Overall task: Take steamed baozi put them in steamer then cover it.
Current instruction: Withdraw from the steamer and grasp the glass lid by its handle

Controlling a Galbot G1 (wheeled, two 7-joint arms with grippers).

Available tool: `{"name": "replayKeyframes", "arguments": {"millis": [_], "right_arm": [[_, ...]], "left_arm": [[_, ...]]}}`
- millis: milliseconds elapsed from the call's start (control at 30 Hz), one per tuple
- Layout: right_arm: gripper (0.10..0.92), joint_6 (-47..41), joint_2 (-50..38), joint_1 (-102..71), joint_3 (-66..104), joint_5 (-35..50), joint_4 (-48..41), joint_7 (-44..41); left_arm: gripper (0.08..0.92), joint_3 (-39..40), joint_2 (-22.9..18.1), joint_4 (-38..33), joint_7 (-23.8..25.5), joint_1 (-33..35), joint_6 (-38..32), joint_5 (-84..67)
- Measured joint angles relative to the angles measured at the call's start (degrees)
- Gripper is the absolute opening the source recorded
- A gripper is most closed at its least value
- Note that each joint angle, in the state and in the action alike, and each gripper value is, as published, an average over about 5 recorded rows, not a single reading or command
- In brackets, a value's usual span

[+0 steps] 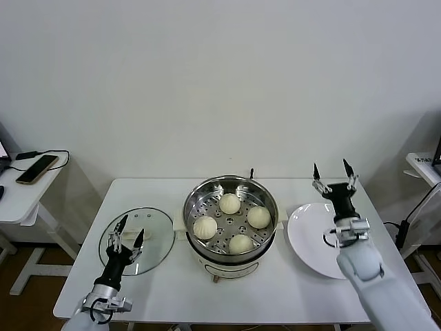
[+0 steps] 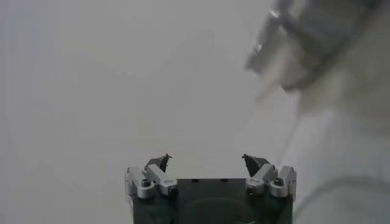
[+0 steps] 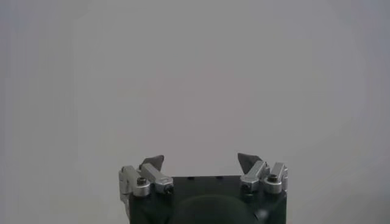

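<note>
- Head cam: high up on robot, looks fwd + down at white table (image 1: 289, 289); wide shot, whole tabletop in frame w/ steamer (image 1: 230, 219) at centre, wall behind, both arms at bottom corners.
- Left wrist cam: sits right behind left gripper (image 2: 207, 161), looks out along its fingers; very near them, beyond is only blurred pale surface + a blurred shape in one corner, can't tell what.
- Right wrist cam: same mount behind right gripper (image 3: 201, 161), faces plain pale surface, nothing else in frame.
- Shared: head view takes in both grippers; wrist views share nothing recognisable w/ each other.
</note>
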Motion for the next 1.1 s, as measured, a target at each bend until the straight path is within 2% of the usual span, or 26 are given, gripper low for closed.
{"name": "replayKeyframes", "arguments": {"millis": [467,1100], "right_arm": [[0.823,1.09,7.20,-10.53,7.55,-3.57,0.05,-0.34],[0.823,1.74,9.45,-14.71,10.59,-4.98,0.00,-0.70]], "left_arm": [[0.823,-0.40,-0.18,6.40,-1.93,-2.94,3.84,16.15],[0.823,1.45,-0.29,13.19,-0.91,-9.02,5.41,22.33]]}}
